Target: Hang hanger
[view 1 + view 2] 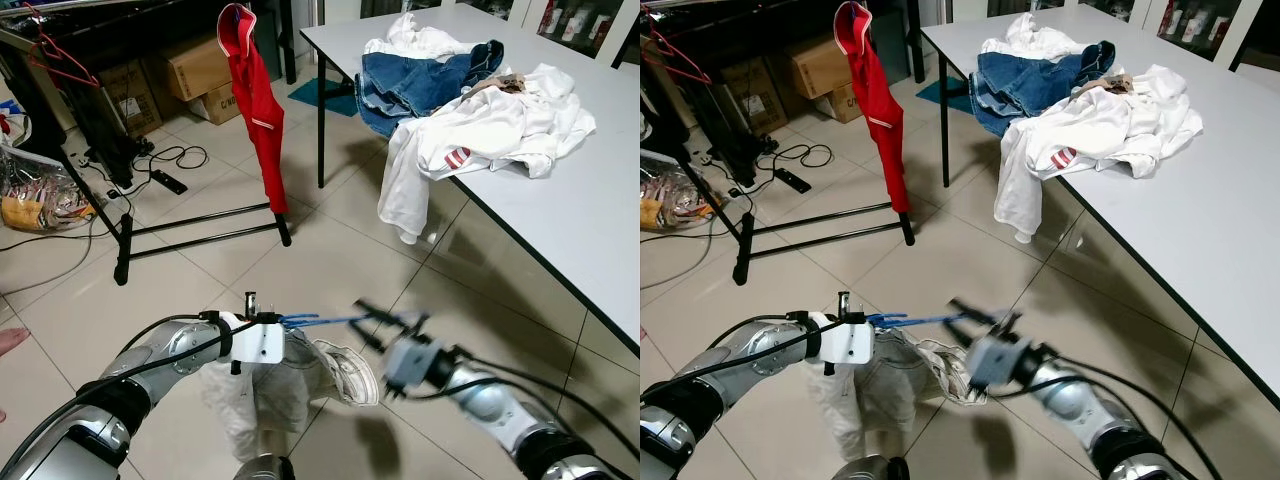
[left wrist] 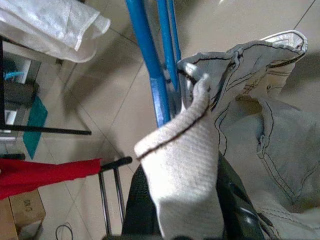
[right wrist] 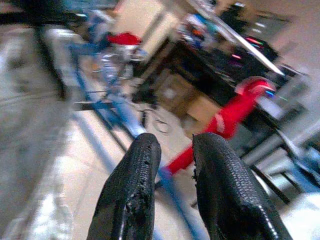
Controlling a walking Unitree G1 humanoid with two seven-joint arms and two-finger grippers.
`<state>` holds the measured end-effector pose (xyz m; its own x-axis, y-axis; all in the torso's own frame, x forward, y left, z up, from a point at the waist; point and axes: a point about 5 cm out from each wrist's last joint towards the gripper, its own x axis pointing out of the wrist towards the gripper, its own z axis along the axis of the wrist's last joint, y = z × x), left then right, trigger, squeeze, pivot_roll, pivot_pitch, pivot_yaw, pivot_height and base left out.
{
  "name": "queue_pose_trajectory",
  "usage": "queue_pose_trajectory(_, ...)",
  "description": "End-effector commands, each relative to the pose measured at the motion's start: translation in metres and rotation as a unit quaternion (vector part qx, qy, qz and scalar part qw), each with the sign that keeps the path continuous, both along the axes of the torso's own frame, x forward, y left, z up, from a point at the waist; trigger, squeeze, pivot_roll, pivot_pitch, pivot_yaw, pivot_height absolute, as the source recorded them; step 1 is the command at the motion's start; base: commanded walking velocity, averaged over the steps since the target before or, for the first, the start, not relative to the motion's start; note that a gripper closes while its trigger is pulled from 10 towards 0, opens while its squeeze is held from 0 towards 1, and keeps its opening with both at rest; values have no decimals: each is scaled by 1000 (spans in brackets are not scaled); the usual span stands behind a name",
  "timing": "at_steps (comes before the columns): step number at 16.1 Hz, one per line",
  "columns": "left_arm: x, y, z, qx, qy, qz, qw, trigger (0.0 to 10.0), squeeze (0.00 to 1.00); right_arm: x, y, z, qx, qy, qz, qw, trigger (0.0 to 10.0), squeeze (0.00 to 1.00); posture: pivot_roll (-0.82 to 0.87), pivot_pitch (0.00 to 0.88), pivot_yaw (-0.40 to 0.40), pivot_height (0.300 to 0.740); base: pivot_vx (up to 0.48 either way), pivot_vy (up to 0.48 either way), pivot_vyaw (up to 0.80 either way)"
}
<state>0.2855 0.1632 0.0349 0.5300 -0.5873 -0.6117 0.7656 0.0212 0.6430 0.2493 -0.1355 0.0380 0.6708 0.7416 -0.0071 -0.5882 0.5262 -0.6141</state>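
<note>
The left gripper [image 1: 262,322] is clamped on the pale garment [image 1: 290,385] and the blue hanger [image 1: 318,321] beneath it, well above the tiled floor, in front of the robot. The right gripper [image 1: 385,325], blurred, sits at the hanger's other end; its fingers [image 3: 131,195] stand narrowly apart, holding nothing clearly. The hanger looks light and stiff, likely slick plastic (the cloth is soft and may slide), so the hook end seems the best hold. The rack [image 1: 120,235] with the red garment [image 1: 255,110] stands well apart.
</note>
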Motion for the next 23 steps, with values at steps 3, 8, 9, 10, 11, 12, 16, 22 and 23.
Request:
queue_pose_trajectory(3, 9, 10, 9, -16, -20, 36, 999, 0, 0, 16, -25, 8, 72, 13, -119, 990, 10000, 0, 64, 0, 80, 740, 0, 0, 0)
queue_pose_trajectory(8, 12, 16, 20, -27, -45, 24, 998, 0, 0, 26, -80, -7, 117, 99, -326, 933, 10000, 0, 72, 0, 75, 740, 0, 0, 0)
queue_pose_trajectory(9, 11, 17, 20, -29, -47, 22, 998, 0, 0, 26, -93, -10, 124, 117, -371, 913, 10000, 0, 72, 0, 75, 740, 0, 0, 0)
queue_pose_trajectory(10, 10, 18, 19, -30, -47, 22, 998, 0, 0, 25, -100, -13, 126, 130, -396, 900, 10000, 0, 74, 0, 74, 740, 0, 0, 0)
queue_pose_trajectory(11, 9, 18, 19, -32, -48, 21, 998, 0, 0, 24, -104, -17, 107, 144, -407, 896, 10000, 0, 74, 0, 74, 740, 0, 0, 0)
queue_pose_trajectory(12, 8, 18, 19, -38, -53, 19, 998, 0, 0, 21, -104, -23, 90, 161, -405, 896, 10000, 0, 77, 0, 73, 740, 0, 0, 0)
queue_pose_trajectory(16, 2, 13, 28, -85, -83, -23, 993, 0, 0, 5, -95, -44, 29, 221, -367, 903, 10000, 0, 82, 0, 66, 740, 0, 0, 0)
queue_pose_trajectory(22, -7, 17, 25, -105, -86, -33, 990, 0, 0, -33, -85, -74, -149, 238, -259, 924, 10000, 651, 84, 0, 57, 740, 0, 0, 0)
queue_pose_trajectory(23, -9, 17, 25, -108, -85, -37, 990, 0, 0, -38, -84, -78, -178, 235, -239, 925, 10000, 608, 84, 0, 56, 740, 0, 0, 0)
